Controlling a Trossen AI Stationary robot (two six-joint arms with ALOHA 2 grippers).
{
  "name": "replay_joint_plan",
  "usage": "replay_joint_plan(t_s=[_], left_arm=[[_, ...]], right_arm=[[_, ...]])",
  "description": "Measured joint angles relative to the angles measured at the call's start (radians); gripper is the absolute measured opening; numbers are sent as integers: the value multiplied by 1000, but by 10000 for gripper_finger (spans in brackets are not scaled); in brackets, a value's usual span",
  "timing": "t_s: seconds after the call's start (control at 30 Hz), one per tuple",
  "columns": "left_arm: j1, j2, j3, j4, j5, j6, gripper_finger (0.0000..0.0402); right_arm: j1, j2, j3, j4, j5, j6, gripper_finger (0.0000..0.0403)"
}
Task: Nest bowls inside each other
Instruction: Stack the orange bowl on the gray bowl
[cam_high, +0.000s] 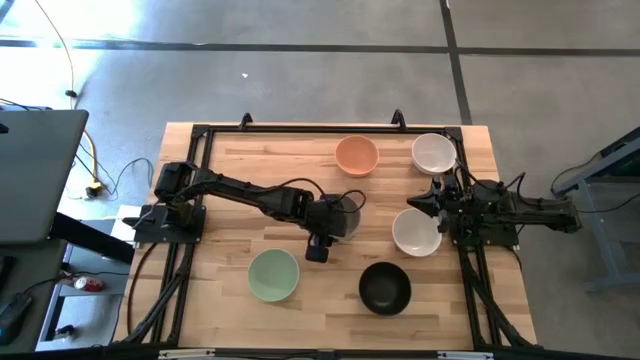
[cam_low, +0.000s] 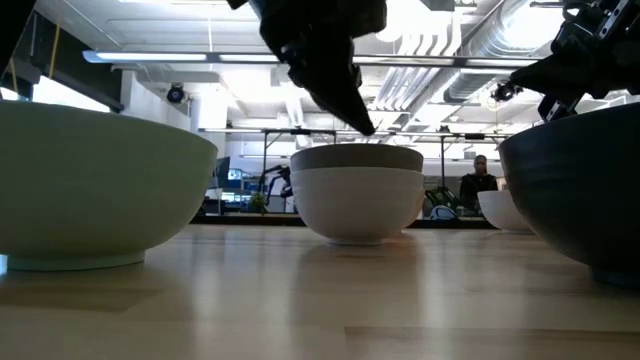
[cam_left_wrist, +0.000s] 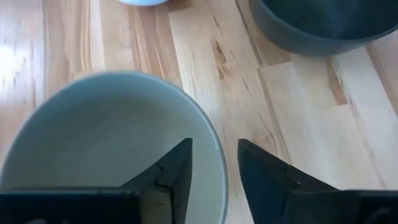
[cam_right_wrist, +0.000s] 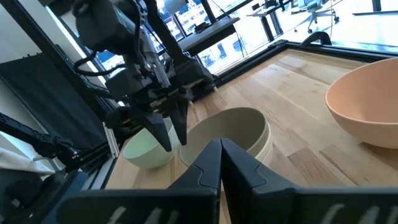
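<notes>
Right wrist view is showing the left tool (cam_right_wrist: 169, 132) standing with fingers apart astride the olive bowl's (cam_right_wrist: 233, 126) rim, the bowl sitting nested in a white bowl (cam_low: 356, 205) mid-surface, apparently releasing it.

Centre stack (cam_high: 345, 213): one bowl nested in another, mid-table, under the left gripper (cam_high: 331, 222).
Far row: one bowl (cam_high: 356, 155) left, another (cam_high: 433, 152) right.
Right side: a bowl (cam_high: 416, 232) by the right gripper (cam_high: 425, 203).
Near row: one bowl (cam_high: 273, 275) left, another (cam_high: 385, 287) right.
</notes>
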Motion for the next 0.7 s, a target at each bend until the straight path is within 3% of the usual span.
replay_joint_plan(t_s=[0.27, 0.7], left_arm=[[7, -1, 69, -115, -4, 6, 124], [93, -136, 86, -51, -4, -21, 131]], right_arm=[[0, 0, 0, -8, -3, 0, 0], [0, 12, 0, -24, -20, 0, 0]])
